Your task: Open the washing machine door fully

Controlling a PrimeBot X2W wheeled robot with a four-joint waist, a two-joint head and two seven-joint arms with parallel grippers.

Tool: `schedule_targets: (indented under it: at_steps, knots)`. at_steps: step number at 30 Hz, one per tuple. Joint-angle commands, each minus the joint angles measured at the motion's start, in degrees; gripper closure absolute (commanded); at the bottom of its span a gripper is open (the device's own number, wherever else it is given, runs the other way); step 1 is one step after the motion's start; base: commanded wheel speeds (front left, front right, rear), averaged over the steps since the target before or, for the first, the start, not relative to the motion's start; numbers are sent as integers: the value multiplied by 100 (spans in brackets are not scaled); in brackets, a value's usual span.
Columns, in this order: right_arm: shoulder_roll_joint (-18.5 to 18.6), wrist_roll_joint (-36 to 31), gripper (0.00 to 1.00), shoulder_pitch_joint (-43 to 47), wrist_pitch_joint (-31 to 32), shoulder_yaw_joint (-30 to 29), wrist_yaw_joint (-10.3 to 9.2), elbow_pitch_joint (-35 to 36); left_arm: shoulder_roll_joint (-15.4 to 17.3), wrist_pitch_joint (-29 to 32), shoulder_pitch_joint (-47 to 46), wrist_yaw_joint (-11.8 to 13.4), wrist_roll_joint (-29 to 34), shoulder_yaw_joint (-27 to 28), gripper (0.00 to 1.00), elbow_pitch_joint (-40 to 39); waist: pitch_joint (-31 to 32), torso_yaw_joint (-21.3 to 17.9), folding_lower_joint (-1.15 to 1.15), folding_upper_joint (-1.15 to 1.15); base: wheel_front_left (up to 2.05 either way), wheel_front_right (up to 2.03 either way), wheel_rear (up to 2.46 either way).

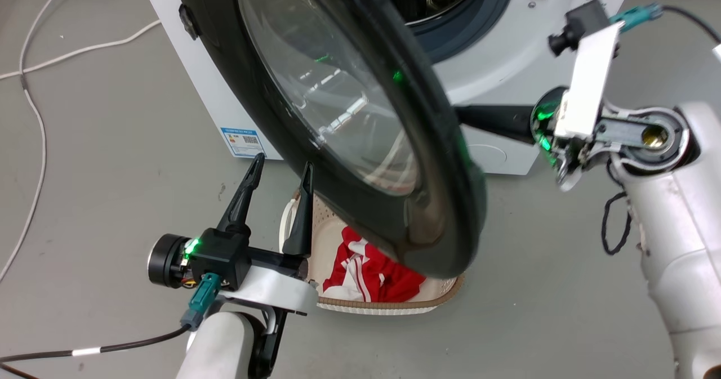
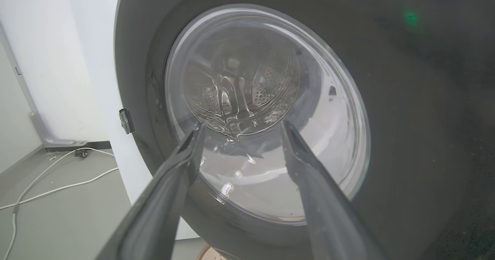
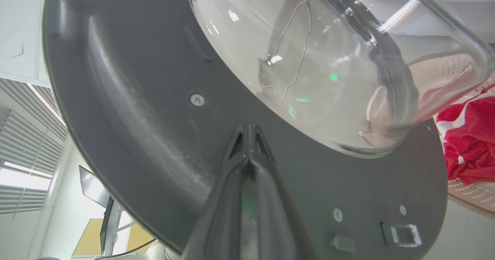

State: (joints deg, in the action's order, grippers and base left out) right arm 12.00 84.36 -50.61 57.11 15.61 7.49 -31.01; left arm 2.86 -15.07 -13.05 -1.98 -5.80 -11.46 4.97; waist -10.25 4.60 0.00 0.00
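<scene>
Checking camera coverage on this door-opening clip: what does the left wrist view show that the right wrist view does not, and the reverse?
Left wrist view: the outer face of the washing machine door, the steel drum seen through its glass bowl, the left gripper open before it, a white cable on the floor. Right wrist view: the door's inner face with a screw and latch, the right gripper shut, tips at that face, a red garment in a basket. Shared: the door and its glass bowl.
</scene>
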Motion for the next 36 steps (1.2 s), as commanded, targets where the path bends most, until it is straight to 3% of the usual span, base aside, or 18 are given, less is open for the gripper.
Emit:
schedule_targets:
  at_steps: [1, 15, 19, 27, 36]
  knots:
    - [-105, 60, 100, 222, 63, 49, 0, 156, 3, -15, 94, 6, -2, -28, 0, 21, 75, 9, 0, 0, 0, 0, 0]
    - [-554, 98, 100, 943, 37, 138, 0, 1049, 3, -14, 218, 42, -33, -81, 0, 84, 226, 5, 0, 0, 0, 0, 0]
    - [-563, -170, 100, 1123, -564, -111, 0, 1390, 3, -14, 223, 52, -58, -56, 0, 71, 228, -21, 0, 0, 0, 0, 0]
    - [-493, -718, 100, 1870, -2383, -1105, 0, 1730, 3, -14, 319, 89, -51, 69, 0, 74, 280, -126, 0, 0, 0, 0, 0]
    - [-561, -848, 100, 3277, -3571, -1958, 0, 2048, 3, -15, 474, 90, -44, 238, 0, 47, 423, -306, 0, 0, 0, 0, 0]
